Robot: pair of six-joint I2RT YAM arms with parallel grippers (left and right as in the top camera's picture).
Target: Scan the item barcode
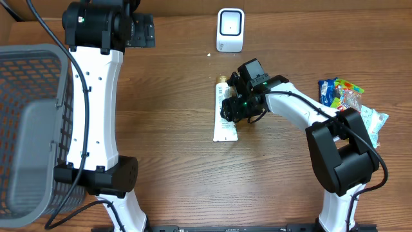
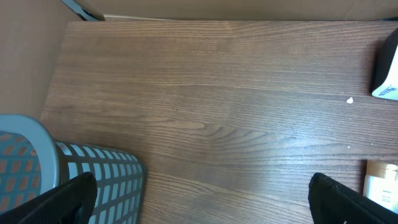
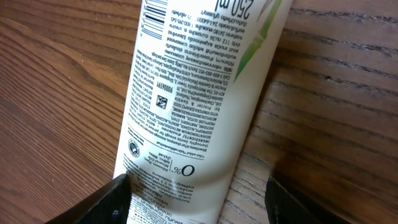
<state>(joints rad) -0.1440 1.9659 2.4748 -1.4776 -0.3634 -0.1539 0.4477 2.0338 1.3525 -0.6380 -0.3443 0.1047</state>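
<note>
The white tube [image 1: 225,121] lies flat mid-table. I read "250 ml", a barcode [image 3: 155,14] and fine print. My right gripper [image 3: 199,194] straddles it, jaws partly open, one finger clear of it. The left gripper [image 2: 199,199] is spread wide and holds nothing, with bare wood beside the basket [image 2: 93,180]. The scanner [image 1: 230,29] stands near the far edge.

Overhead light: bright and even from above, soft short shadows beside the arms on the table [image 1: 174,129]
Glare: faint sheen on the white scanner [image 1: 230,29]
Left wrist view: evenly lit, wood grain sharp, basket [image 2: 99,180] slightly soft
Right wrist view: tube [image 3: 186,93] print sharp, dark shadow along its right edge, right gripper's fingers [image 3: 112,199] black and blurred
</note>
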